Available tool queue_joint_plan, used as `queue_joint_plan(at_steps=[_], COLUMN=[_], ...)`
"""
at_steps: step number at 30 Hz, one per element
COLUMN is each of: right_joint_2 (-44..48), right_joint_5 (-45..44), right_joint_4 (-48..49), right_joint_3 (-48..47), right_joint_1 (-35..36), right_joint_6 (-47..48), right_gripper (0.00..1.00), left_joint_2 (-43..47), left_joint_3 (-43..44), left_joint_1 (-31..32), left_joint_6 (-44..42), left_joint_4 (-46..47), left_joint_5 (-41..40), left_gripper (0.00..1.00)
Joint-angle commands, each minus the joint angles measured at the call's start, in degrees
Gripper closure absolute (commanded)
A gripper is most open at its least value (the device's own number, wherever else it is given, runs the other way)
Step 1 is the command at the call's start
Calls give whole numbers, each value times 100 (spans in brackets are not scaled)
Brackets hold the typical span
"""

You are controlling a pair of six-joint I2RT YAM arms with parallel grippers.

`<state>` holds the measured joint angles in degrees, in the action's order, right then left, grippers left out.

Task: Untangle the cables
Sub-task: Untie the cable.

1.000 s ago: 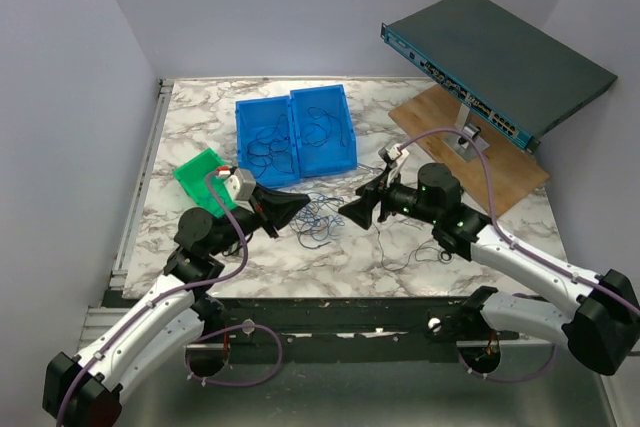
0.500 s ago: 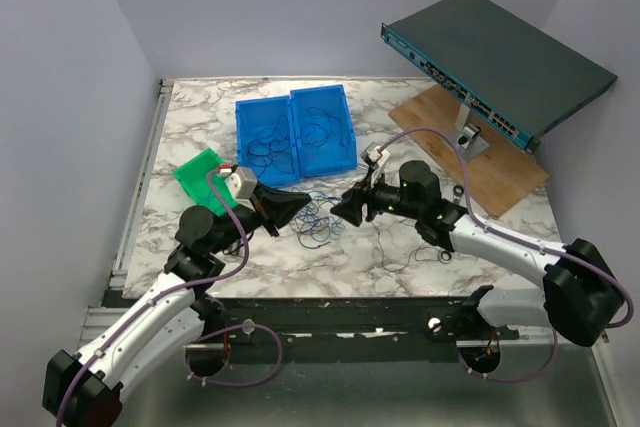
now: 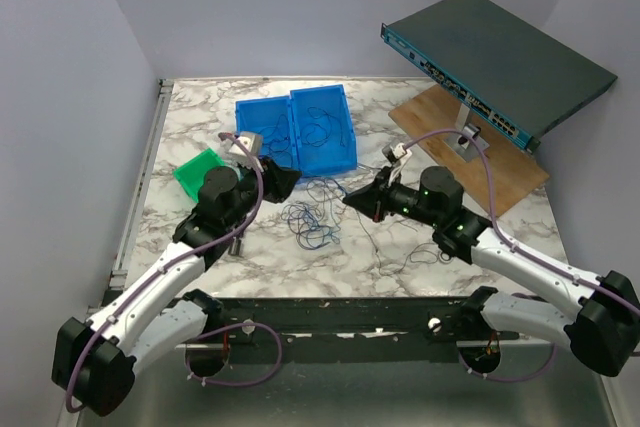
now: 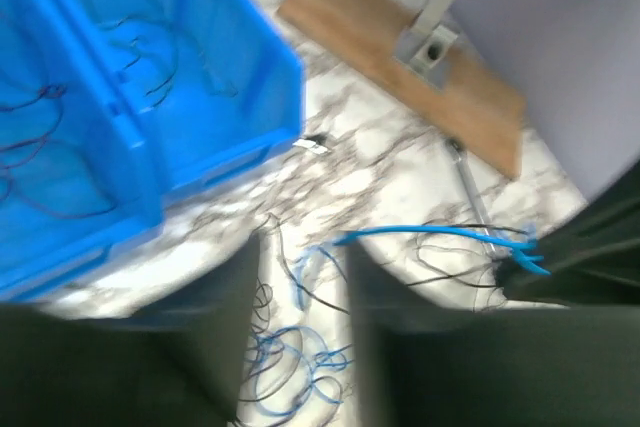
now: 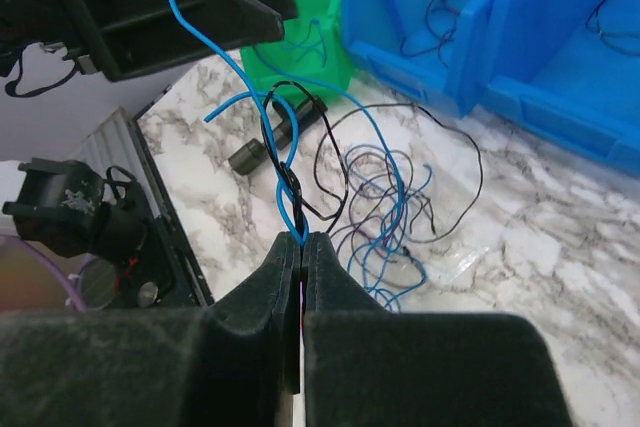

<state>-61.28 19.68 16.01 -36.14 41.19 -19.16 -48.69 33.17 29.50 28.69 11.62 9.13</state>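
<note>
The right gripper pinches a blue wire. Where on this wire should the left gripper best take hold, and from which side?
Probably the raised free stretch of the blue wire, past the spot near the right gripper where a dark wire twists around it. That stretch hangs clear above the table, so the left gripper could come from opposite, jaws astride it.

Left wrist view, frame blurred. Left tool [image 4: 300, 282]: its dark fingers [image 4: 410, 347] stand apart, and nothing sits between them. Through the gap, thin blue and dark grey cables [image 4: 295, 372] lie looped on the white marble worktop [image 4: 380, 162]. One blue strand [image 4: 440, 233] runs level to the right tool [image 4: 590, 247] at the right edge. Blue plastic bins [image 4: 250, 117] at upper left hold dark wire loops. A brown wooden board [image 4: 480, 97] at upper right carries a grey metal post [image 4: 445, 2]. A slim grey bar [image 4: 468, 182] lies just beside the board.
</note>
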Motion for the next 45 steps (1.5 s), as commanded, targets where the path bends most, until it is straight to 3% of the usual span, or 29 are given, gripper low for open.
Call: queue_joint_plan(at_steps=[1, 3, 7, 13, 14, 17, 19, 22, 28, 45], right_joint_2=[64, 71, 146, 18, -6, -35, -22, 1, 66, 204], right_joint_5=[-23, -93, -140, -182, -184, -43, 37, 150, 394, 1217], right_joint_4=[-906, -1282, -1544, -1592, -1588, -1563, -1512, -1504, -1487, -1476], right_joint_3=[-53, -194, -310, -436, -450, -469, -465, -499, -561, -728], right_joint_1=[29, 29, 29, 29, 29, 29, 24, 29, 29, 25], right_joint_6=[-665, -855, -1057, -1330, -1374, -1453, -1489, -1518, -1571, -1722], right_gripper=[99, 99, 99, 99, 99, 99, 99, 99, 99, 99], left_joint_2=[-429, -473, -159, 385, 475, 677, 570, 141, -407, -1108], left_joint_3=[388, 434, 97, -226, -254, -482, -567, -507, -255, -115], left_joint_1=[-22, -14, 27, 73, 78, 144, 233, 401, 849, 1052], left_joint_6=[207, 101, -12, -210, -275, -414, -402, -443, -823, -1438], left_joint_4=[-882, -902, -463, -684, -711, -353, 46, 403, 564, 1132], left_joint_5=[-460, -244, 298, 369, 409, 925, 1469, 1977, 2082, 2107], left_gripper=[41, 34, 34, 42, 45, 65, 68, 56, 37, 47])
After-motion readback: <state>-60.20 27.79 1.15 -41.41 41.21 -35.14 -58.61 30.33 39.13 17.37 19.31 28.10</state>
